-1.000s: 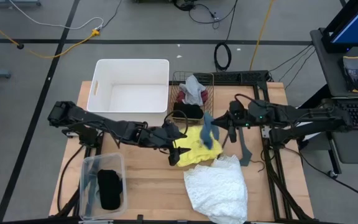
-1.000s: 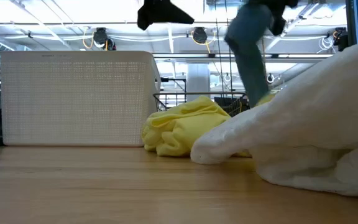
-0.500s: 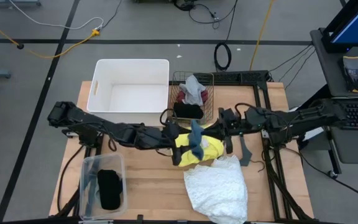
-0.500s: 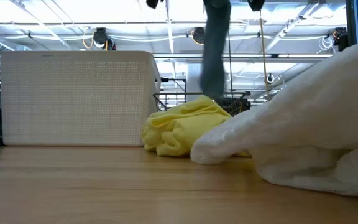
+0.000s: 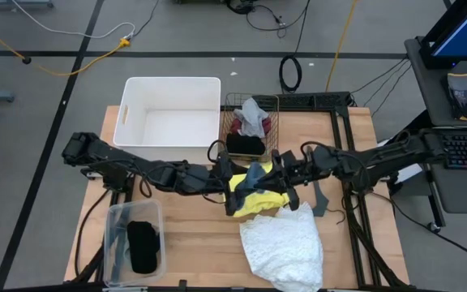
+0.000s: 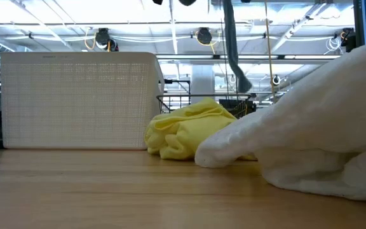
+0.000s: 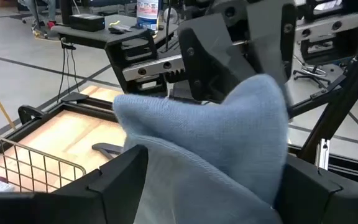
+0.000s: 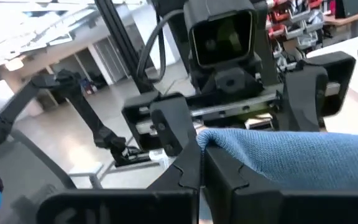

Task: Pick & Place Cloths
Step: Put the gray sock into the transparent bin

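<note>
A: Handover height first: where does the soft blue-grey fabric cloth [image 5: 255, 175] hang relative to the two arms?

B: It dangles from the right end effector [image 5: 276, 172], whose fingers are pinched shut on its top edge. In the right wrist view the fabric [image 8: 291, 158] comes straight out from between those closed fingers. Its long axis runs roughly vertical; the low view shows it as a narrow strip [image 6: 229, 44] dropping from above, clear of the desk [image 5: 201, 235].

A: And the left end effector [image 5: 235, 174]?

B: Just beside the cloth, facing the right one, its fingers spread wide. Its wrist view has the cloth [image 7: 216, 134] filling the gap between its own two fingers, which have not closed on it. So both arms are about equally near, and I judge the left one needs only to close.

A: What lies under and beyond?

B: The crumpled yellow fabric cloth [image 5: 259, 199] lies directly beneath on the desk, touching the large white lacy cloth [image 5: 284, 247]. Farther back stands the wire basket [image 5: 272, 101] with more cloths, and next to it the empty white plastic bin [image 5: 171, 84].
</note>
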You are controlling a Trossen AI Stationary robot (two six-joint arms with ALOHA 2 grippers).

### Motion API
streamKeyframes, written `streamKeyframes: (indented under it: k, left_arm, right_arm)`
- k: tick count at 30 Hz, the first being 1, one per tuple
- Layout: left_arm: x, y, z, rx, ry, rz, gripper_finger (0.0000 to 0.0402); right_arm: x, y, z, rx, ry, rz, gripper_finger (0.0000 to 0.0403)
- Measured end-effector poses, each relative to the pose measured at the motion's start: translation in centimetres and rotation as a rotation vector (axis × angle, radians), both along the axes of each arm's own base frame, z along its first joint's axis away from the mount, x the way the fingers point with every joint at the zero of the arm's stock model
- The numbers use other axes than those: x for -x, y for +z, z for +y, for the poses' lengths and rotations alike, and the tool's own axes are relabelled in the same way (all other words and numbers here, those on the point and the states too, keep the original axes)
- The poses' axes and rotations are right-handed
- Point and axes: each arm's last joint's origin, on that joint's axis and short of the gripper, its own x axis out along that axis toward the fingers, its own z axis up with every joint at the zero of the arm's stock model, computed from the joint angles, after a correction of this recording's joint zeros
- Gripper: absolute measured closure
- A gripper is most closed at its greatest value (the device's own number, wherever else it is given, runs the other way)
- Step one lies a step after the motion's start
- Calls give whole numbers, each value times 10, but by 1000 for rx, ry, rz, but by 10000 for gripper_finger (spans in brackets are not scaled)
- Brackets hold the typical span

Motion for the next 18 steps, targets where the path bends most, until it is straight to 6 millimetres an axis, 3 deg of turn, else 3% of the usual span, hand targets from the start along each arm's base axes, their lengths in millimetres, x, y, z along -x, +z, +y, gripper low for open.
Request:
streamKeyframes:
  k: [18]
  left_arm:
    - [-3, 3, 10, 24, 29, -39, 111]
  right_arm:
    - [-22, -4, 8, -77, 135, -124, 403]
